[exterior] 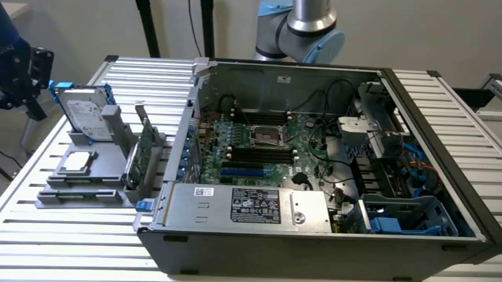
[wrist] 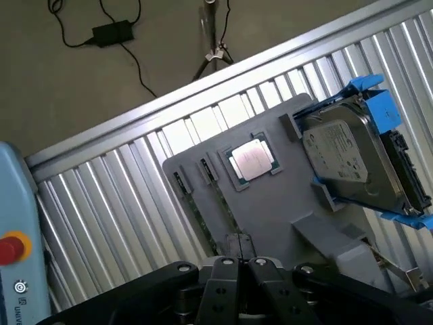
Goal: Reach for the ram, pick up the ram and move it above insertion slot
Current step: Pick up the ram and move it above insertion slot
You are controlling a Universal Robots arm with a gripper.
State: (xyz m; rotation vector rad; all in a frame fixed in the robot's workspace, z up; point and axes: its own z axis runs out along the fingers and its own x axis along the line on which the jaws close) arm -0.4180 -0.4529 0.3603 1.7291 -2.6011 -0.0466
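Ram (wrist: 224, 208) sits on edge in a narrow slot of the gray holder (wrist: 270, 210), at the end of the holder farthest from the hard drive (wrist: 345, 156). The square chip (wrist: 252, 161) is seated on the holder between them. And there's the gripper (wrist: 242, 265), hanging over the holder just off one end of the ram, jaws pinched tight together with nothing between them. No contact with the stick yet!

By the look of it, this is a light, stiff, very thin piece. It should lift with no effort but won't forgive twisting or a hard squeeze. Only its upper edge stands clear of the slot, so the safest hold looks to be across the two flat faces near the middle, lifting straight up. The open computer case (exterior: 298, 258) stands just beside the holder.
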